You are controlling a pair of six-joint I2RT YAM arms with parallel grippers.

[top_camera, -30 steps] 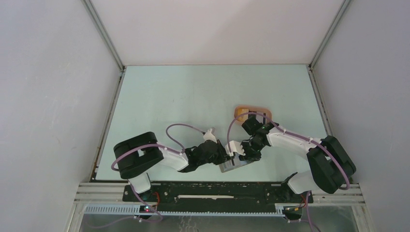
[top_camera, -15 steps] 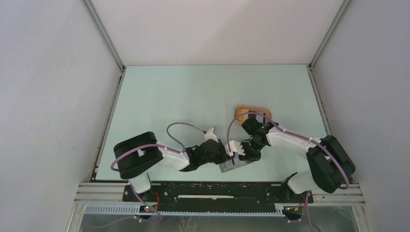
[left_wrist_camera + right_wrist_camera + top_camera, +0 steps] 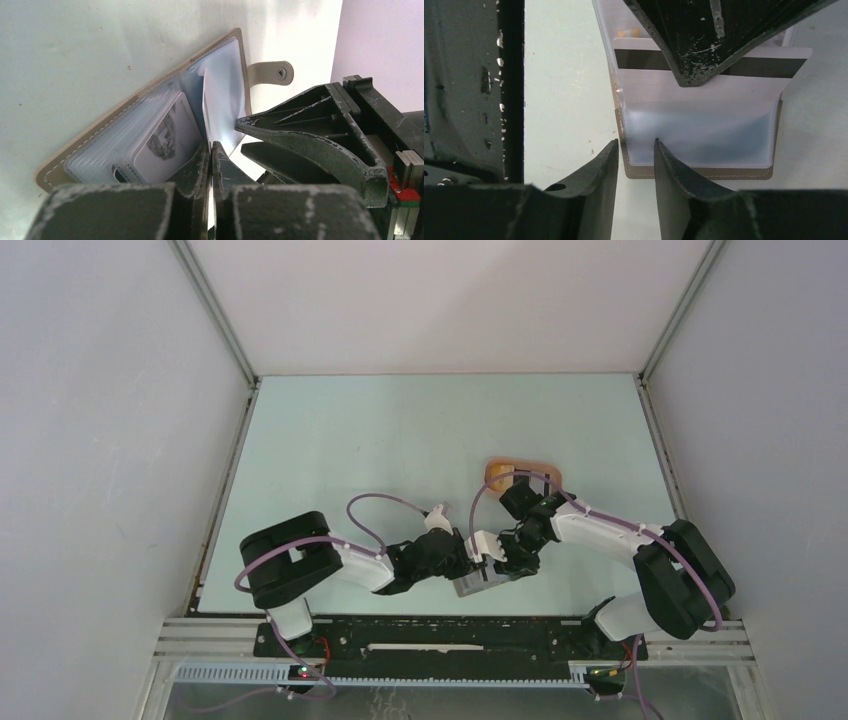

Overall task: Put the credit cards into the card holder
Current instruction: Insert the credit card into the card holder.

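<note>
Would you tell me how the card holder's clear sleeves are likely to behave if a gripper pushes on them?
Probably floppy: one clear sleeve stands curved off the open card holder, apparently pinched by the left gripper. Likely slippery, given their glossy sheen. The flat holder would probably slide, not tip.

- The card holder point(image 3: 478, 585) lies open on the table, close to the near edge and about mid-width. It has a grey stitched cover, a snap tab and clear plastic sleeves point(image 3: 120, 137).
- One clear sleeve point(image 3: 220, 102) stands up from the fold; the others lie flat.
- A pale card with a grey pattern point(image 3: 167, 137) sits in the flat sleeves.
- A white card with a dark magnetic stripe point(image 3: 644, 82) sits part-way in a clear pocket, its striped end sticking out.
- A sliver of orange point(image 3: 629, 33) shows just beyond it.
</note>
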